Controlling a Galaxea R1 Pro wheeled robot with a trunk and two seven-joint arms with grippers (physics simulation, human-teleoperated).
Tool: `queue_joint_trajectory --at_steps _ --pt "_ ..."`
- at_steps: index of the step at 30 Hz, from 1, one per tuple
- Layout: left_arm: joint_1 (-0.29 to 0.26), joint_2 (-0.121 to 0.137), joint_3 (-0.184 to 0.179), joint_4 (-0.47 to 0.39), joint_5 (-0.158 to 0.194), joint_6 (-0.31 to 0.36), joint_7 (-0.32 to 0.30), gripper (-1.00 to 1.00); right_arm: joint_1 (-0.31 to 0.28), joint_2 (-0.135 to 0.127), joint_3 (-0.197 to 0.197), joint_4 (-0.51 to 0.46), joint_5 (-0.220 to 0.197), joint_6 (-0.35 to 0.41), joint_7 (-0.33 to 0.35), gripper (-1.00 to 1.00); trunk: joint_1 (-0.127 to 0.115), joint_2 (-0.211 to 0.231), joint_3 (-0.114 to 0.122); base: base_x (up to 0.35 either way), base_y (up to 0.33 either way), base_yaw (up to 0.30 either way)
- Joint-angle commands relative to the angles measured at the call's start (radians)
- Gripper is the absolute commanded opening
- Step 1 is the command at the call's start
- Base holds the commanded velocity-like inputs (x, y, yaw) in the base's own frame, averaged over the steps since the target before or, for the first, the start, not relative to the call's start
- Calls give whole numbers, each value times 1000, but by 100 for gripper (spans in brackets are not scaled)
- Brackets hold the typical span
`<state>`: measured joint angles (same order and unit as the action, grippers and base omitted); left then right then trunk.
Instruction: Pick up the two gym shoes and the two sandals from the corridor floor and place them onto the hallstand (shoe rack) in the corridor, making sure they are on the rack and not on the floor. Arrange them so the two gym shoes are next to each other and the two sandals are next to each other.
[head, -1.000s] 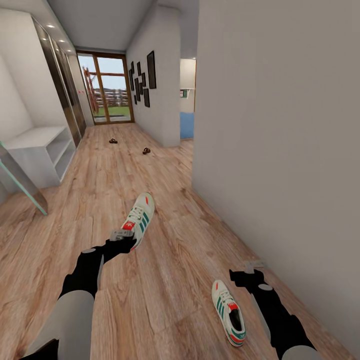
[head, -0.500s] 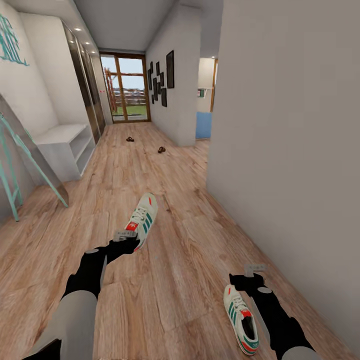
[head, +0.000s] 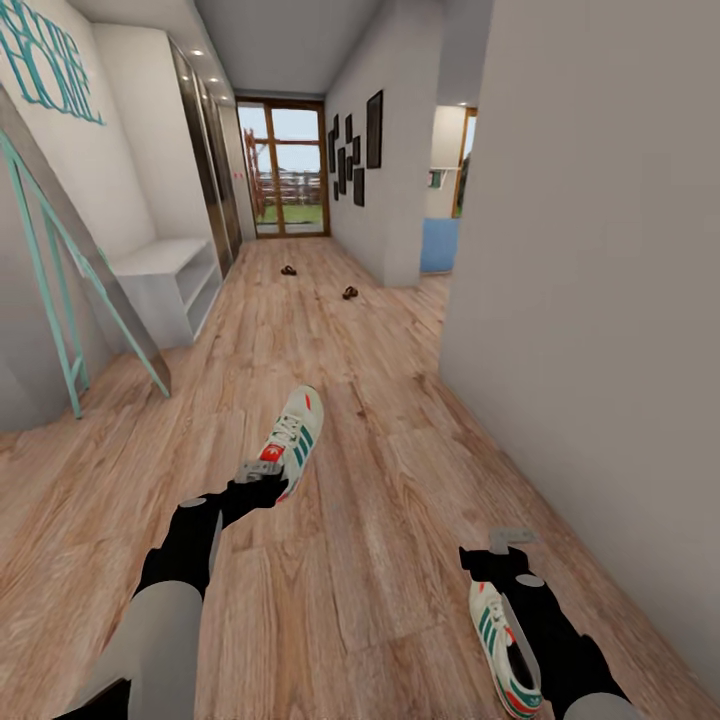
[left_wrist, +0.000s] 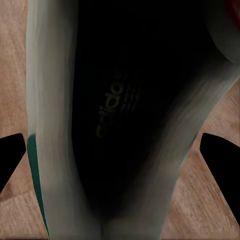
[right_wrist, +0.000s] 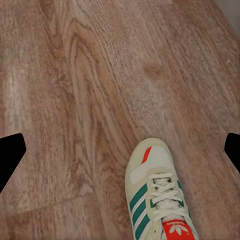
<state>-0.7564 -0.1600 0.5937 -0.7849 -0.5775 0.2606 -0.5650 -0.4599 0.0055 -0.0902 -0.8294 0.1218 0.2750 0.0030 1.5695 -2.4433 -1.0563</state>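
At the left edge of the head view a teal-legged slanted frame (head: 60, 300) leans on the wall, and just past it, mid-left, stands a pale low unit (head: 170, 285) with open shelves, probably the rack or a plain bench; which, I cannot tell. Lower left of centre, the left gripper (head: 262, 480) sits at the heel of one shoe (head: 290, 440), which looks carried off the floor (head: 380, 520), toe pointing up the corridor, likely so it can be driven to the rack. In the left wrist view the shoe's dark opening (left_wrist: 115, 110) lies between two black fingertips (left_wrist: 10, 155) at the frame's edges, so the pincer brackets the heel, but whether it pinches the collar or merely straddles it I cannot tell. Far up the corridor, upper centre, two small brown sandals (head: 288, 270) (head: 350, 293) lie apart on the planks near the glass door (head: 290, 180). At lower right the right gripper (head: 505, 545) hovers above the second shoe (head: 505, 650), which rests flat on the floor; the right wrist view shows its fingertips (right_wrist: 11, 155) set wide and holding nothing, with that shoe (right_wrist: 157, 195) below them.
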Motion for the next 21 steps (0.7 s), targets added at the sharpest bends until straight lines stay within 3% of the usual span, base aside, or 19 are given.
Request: queue_joint_trajectory --at_steps 1,8,15,21 --pt "-1 -1 6 -2 -4 5 -8 -100 0 1 -2 -2 10 6 1 100 4 -8 -6 0 0 55" --pt "-1 0 6 -3 -6 5 -8 -100 0 1 -3 -3 12 6 0 100 31 -57 -39 0 0 17" --pt "-1 0 6 -2 -6 5 -6 -100 -1 -16 -4 -10 20 -23 5 100 34 -58 -75 0 0 1" --pt "-1 -1 6 -2 -5 5 -6 -100 -2 -30 13 -83 73 -50 8 100 36 -60 -100 0 0 0"
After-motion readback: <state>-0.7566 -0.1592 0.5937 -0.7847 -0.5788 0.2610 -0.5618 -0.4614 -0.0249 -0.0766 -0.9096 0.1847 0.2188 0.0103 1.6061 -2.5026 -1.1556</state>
